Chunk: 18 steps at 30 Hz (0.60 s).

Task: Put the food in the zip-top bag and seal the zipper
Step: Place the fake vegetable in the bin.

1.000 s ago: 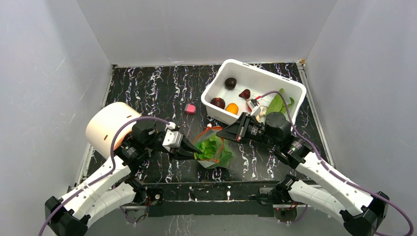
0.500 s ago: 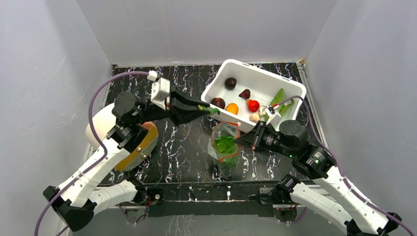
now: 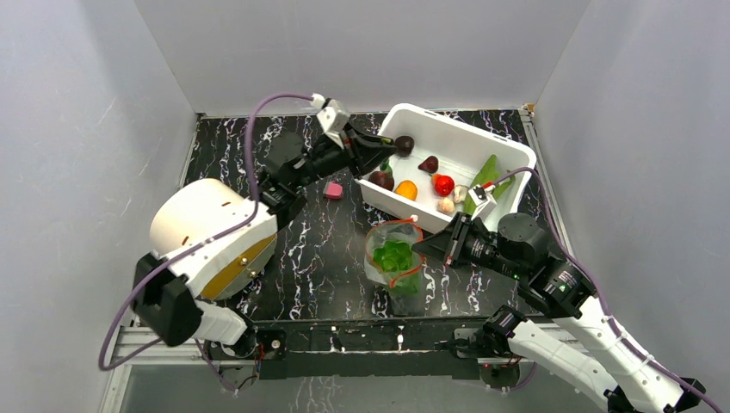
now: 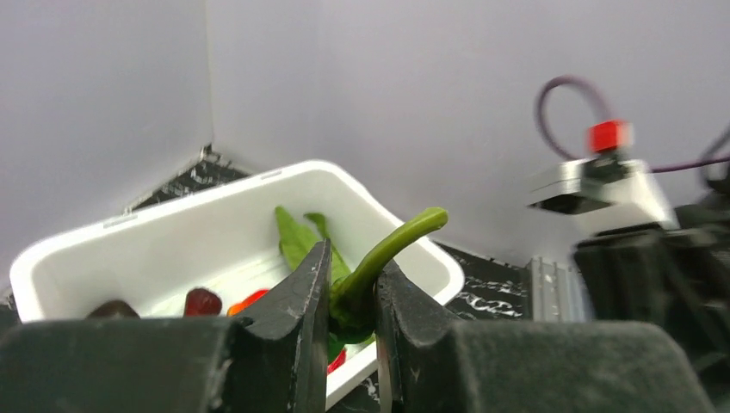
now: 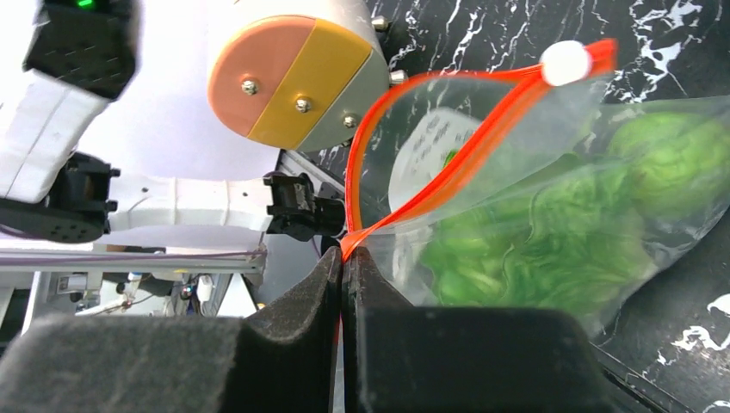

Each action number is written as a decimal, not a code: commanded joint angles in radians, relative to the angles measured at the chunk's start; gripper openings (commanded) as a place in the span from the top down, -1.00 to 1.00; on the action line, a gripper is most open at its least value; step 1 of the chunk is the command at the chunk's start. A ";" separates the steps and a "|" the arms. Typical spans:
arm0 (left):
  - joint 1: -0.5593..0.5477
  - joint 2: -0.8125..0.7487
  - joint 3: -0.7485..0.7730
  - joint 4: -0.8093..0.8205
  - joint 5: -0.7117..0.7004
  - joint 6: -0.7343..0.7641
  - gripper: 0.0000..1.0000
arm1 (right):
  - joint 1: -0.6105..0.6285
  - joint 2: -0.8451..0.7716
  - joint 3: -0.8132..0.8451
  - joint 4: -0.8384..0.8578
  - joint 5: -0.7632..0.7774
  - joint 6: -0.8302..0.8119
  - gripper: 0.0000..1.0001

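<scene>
green pod (image 4: 405, 232), clamped in left gripper (image 4: 353, 268)

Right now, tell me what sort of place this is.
Probably a robot test booth, not a kitchen: plain grey walls box in a black marbled table, robot arms are bolted at its near edge, and the white tub holds toy produce.

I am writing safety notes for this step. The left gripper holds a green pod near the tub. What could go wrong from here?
1. The left gripper pinches the pod near one end only, so it may swing or slip on the way.
2. The right gripper holds the bag at one spot of the zipper, with the cabbage inside; the pod, already out of the bag, may land badly in the tub.
</scene>
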 commanded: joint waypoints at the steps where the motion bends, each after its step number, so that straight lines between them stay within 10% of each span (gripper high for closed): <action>1: -0.005 0.118 0.013 0.208 -0.046 0.002 1.00 | -0.002 -0.014 0.022 0.126 -0.054 0.008 1.00; 9: -0.057 0.334 0.111 0.100 -0.030 0.248 0.88 | -0.002 -0.032 0.038 0.103 -0.038 0.011 1.00; 14: -0.095 0.413 0.184 -0.052 -0.015 0.248 -0.06 | -0.002 -0.019 0.075 0.059 -0.006 -0.003 1.00; 18: -0.100 0.343 0.180 -0.126 -0.093 0.135 -0.25 | -0.001 -0.007 0.076 0.072 0.037 0.025 1.00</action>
